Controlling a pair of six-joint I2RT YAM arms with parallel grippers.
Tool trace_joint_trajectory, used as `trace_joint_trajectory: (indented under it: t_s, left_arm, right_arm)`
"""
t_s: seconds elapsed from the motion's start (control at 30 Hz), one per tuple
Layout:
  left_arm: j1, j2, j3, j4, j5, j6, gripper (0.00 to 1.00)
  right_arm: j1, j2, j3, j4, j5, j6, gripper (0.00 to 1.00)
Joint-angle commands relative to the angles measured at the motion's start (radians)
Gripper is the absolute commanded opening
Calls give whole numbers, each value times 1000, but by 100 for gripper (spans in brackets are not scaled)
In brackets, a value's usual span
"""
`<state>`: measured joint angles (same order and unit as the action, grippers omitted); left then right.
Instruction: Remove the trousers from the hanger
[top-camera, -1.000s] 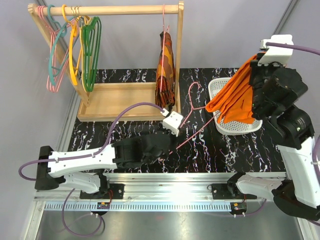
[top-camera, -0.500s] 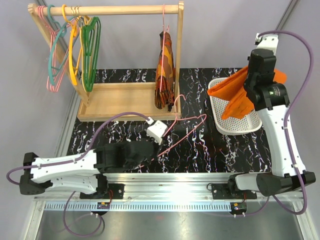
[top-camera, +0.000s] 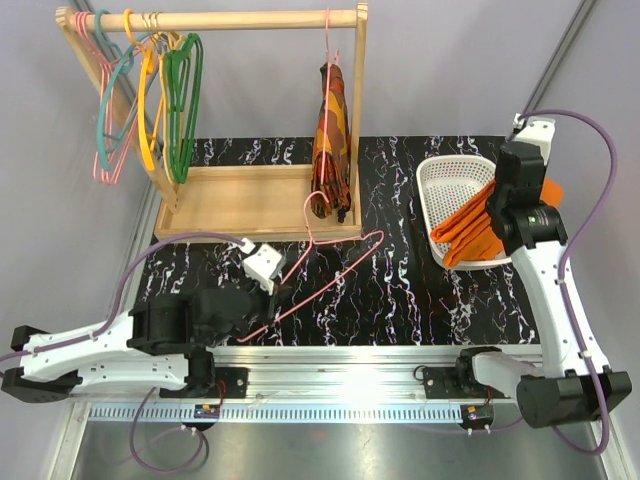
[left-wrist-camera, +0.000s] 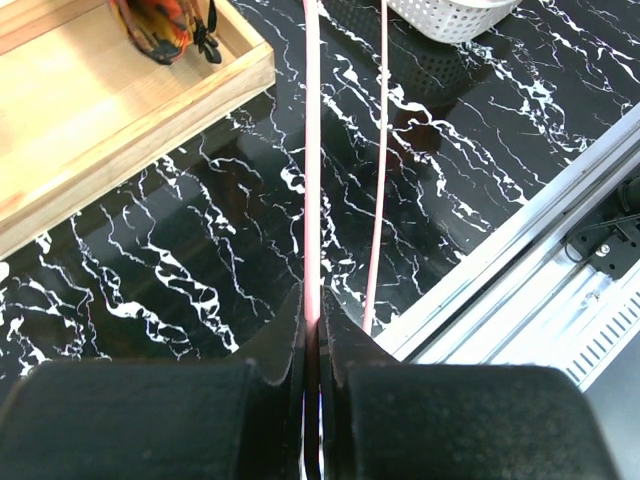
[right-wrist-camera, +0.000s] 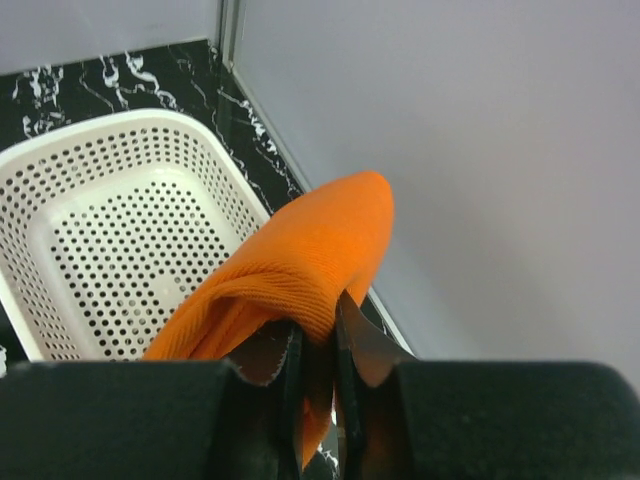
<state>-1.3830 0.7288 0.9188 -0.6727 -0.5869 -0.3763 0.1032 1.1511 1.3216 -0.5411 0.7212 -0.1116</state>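
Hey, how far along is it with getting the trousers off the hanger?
Essentially done: the hanger is bare, pinched in the left end effector. The right end effector grips the trousers, which drape into the white basket. Left, probably: letting go of the trousers and setting the hanger down.

The plain bright orange folded cloth trousers (top-camera: 465, 232) are free of the hanger. The right pincer (right-wrist-camera: 318, 330) pinches one fold, and the rest trails into the white perforated plastic basket (top-camera: 440, 165) at 3 o'clock on the table (top-camera: 400, 290). The thin pale pink wire hanger (left-wrist-camera: 312, 150) is bare. It slants near 6 o'clock with its hook toward 12, one wire nipped by the left pincer (left-wrist-camera: 312, 310).
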Motion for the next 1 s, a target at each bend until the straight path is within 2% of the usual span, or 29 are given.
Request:
trace_joint_trajectory:
  t_s: [0.0,0.17,0.33,0.57,0.73,0.83,0.97]
  left_arm:
    - [-5,-45,-26,21,-24,-18,0]
    - [-5,-42,6,-7,-30,-27,0]
    - [-5,-32,48,-36,-19,-64,0]
    - [-5,-29,144,-146,-77,-82,0]
    - [-5,-43,195,-209,-125,-95,0]
    - [-5,-61,216,-272,-183,-130,0]
    - [-5,-80,285,-353,-312,-200,0]
  right_arm:
    - [-7,-103,-33,234,92,-16,0]
    - [-10,-114,-51,277,112,-74,0]
    - [-11,-15,-119,332,121,-85,0]
    - [-8,229,-122,374,6,-23,0]
    - [24,366,-65,397,-6,-59,0]
    - [44,452,-22,400,-17,-83,0]
    - [67,582,45,346,-109,-86,0]
